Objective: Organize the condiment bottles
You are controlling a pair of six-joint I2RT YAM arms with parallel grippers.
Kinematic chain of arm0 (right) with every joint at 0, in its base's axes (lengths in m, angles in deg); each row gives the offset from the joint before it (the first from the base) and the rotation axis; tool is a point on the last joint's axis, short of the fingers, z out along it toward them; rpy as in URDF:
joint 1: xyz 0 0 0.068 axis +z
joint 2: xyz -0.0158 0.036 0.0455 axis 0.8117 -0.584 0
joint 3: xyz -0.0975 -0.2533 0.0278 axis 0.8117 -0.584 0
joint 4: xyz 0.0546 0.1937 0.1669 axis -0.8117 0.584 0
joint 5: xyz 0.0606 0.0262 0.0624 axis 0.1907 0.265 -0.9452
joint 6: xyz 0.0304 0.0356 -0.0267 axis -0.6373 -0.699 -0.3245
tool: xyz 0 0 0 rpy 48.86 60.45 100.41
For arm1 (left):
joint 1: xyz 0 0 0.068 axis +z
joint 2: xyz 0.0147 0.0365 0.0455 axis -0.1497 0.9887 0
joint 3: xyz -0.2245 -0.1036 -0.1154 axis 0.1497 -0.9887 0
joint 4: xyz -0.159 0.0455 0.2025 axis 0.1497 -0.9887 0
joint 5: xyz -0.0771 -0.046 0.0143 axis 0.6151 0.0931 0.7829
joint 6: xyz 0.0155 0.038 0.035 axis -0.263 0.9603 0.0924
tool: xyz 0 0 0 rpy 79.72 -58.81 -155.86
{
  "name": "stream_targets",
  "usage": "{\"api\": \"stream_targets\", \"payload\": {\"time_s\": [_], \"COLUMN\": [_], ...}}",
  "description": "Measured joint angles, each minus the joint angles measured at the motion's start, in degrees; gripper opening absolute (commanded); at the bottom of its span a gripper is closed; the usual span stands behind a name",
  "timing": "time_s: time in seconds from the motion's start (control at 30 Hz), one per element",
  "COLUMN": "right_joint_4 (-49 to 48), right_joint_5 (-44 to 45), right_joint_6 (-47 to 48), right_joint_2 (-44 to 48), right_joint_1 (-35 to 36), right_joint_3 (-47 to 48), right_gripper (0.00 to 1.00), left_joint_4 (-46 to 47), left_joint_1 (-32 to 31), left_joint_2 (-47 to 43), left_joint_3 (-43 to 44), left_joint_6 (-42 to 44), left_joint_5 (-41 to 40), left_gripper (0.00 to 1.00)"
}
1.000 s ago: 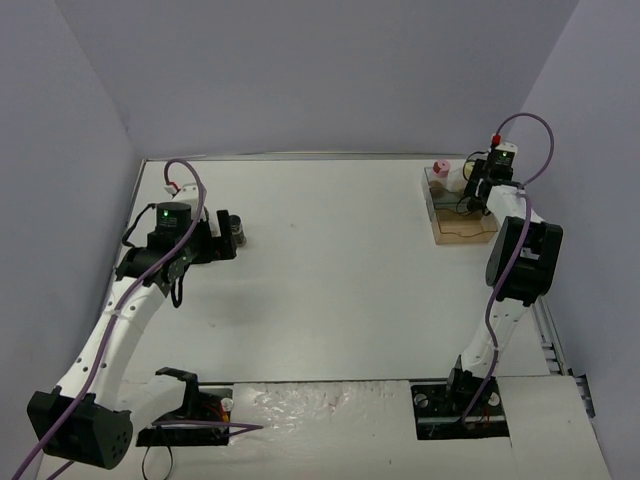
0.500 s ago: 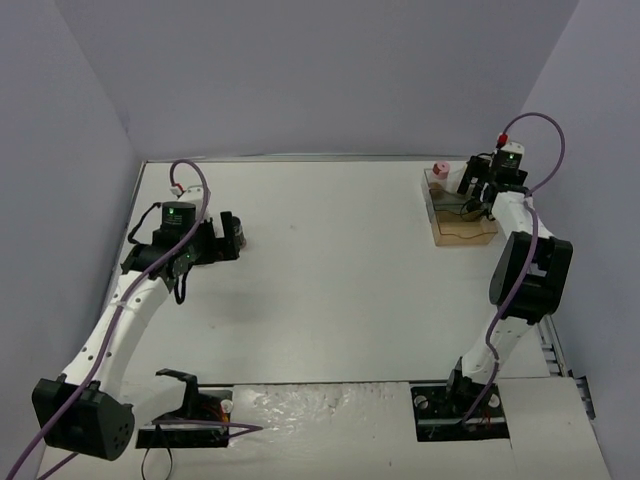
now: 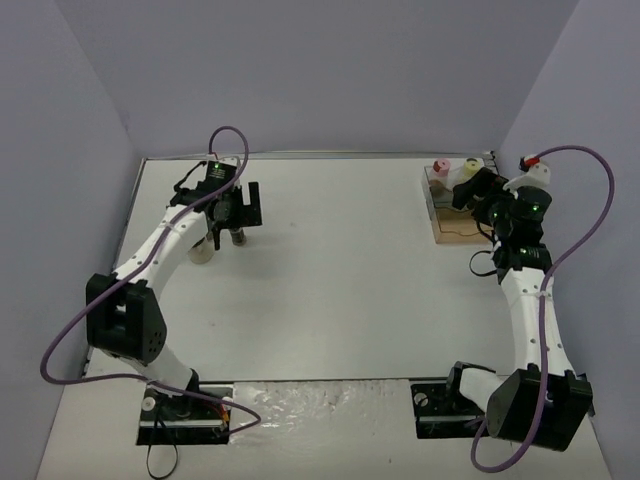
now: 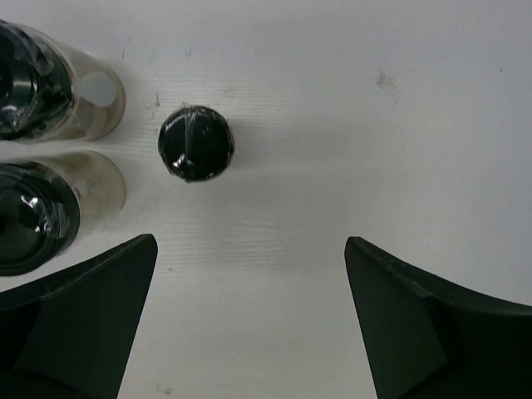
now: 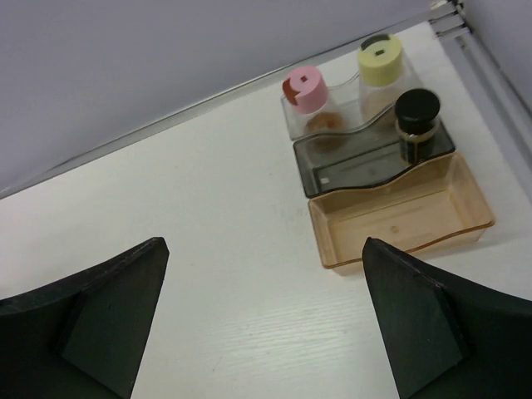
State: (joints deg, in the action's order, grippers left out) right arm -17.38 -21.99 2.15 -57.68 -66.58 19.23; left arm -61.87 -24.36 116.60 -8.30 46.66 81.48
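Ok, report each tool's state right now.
Left tool: open, holding nothing.
Right tool: open, holding nothing.

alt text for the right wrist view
A stepped tray holds a pink-capped bottle and a yellow-capped bottle in its back row, a black-capped jar in the middle row. The right gripper hangs open and empty before it.

Bright, even light, soft shadows, everything reasonably sharp.
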Motion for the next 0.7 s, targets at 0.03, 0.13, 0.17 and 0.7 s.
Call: {"api": "stream_targets", "payload": {"time_s": [0.03, 0.13, 0.17, 0.7], "right_joint_4": [-0.39, -1.03, -1.05, -1.32], "right_joint_5": [-0.74, -2.58, -3.07, -4.53], "right_joint_6": [-0.74, -2.15, -2.41, -2.02], "right_joint_2": [1.09, 2.03, 2.02, 2.52], "right_joint_1": [0.07, 0.56, 0.7, 6.21], "right_joint_3": [-1.65, -4.85, -5.47, -6.61], "right_gripper": [1.0, 1.0, 1.0, 1.0], "left_joint_4": [0.0, -0.11, -0.38, -1.06], "left_joint_1": [0.02, 0.06, 0.06, 1.72], "left_joint_2": [1.7, 6.05, 7.36, 18.62], "left_joint_3": [1.41, 3.93, 4.53, 9.07], "left_joint_6": [-0.22, -0.73, -0.87, -1.58], "left_joint_5": [-0.8, -2.86, -3.57, -4.74], "left_gripper": [0.92, 0.9, 0.89, 0.26]}}
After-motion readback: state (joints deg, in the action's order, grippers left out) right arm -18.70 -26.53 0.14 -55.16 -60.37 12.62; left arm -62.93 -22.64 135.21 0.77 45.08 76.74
